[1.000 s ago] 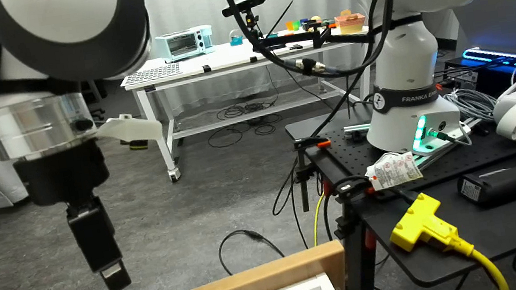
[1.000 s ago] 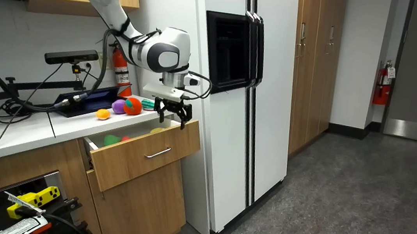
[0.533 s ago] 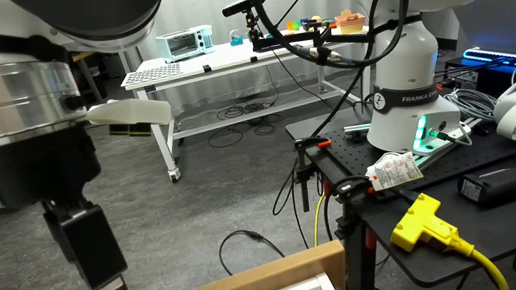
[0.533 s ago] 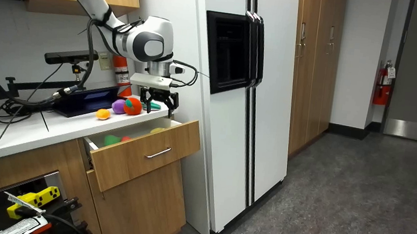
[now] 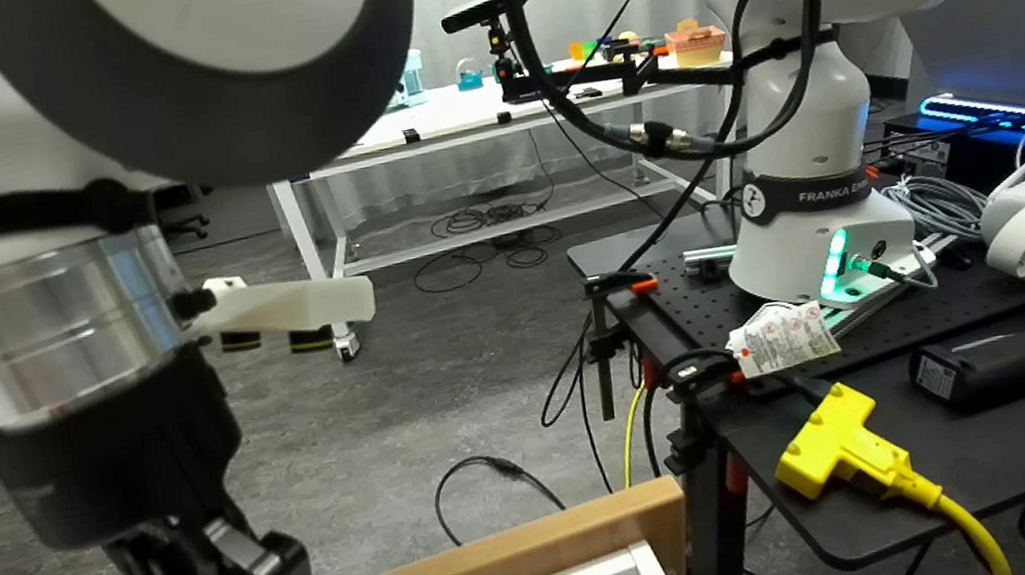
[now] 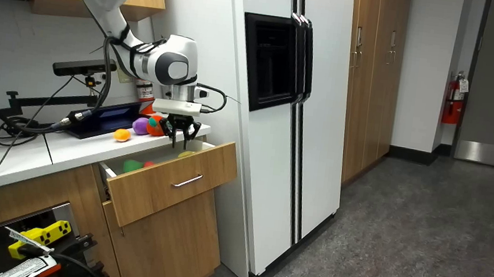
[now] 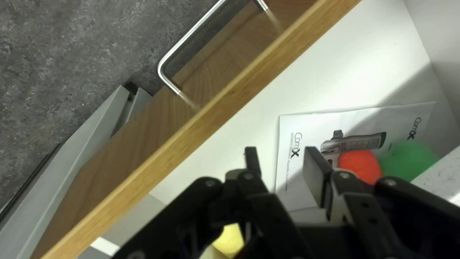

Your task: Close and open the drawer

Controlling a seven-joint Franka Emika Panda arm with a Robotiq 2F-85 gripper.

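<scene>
1. Drawer (image 6: pixel 163 180) stands open under the counter (image 6: pixel 85 147), beside the fridge (image 6: pixel 268 159); long axis parallel to the counter edge, front (image 6: pixel 142 198) facing out.
2. Tan wood front, silver handle (image 6: pixel 187 181), white inside.
3. Holds a leaflet (image 7: pixel 355 124), a red lump (image 7: pixel 360 166), a green lump (image 7: pixel 409 162) and a yellow thing (image 7: pixel 229 239) (mostly hidden in the wrist view).
4. Gripper (image 6: pixel 179 144) over its opening; fingers (image 7: pixel 312 180) part way apart, clear gap between.

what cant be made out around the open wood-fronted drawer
White wood-fronted drawer: an exterior view's bottom edge cuts it off.
Rounded green object: base behind the drawer's front, in an exterior view.
Yellow object: partly behind the black gripper, wrist view.
White paper leaflet: fine print too small, wrist view.
</scene>
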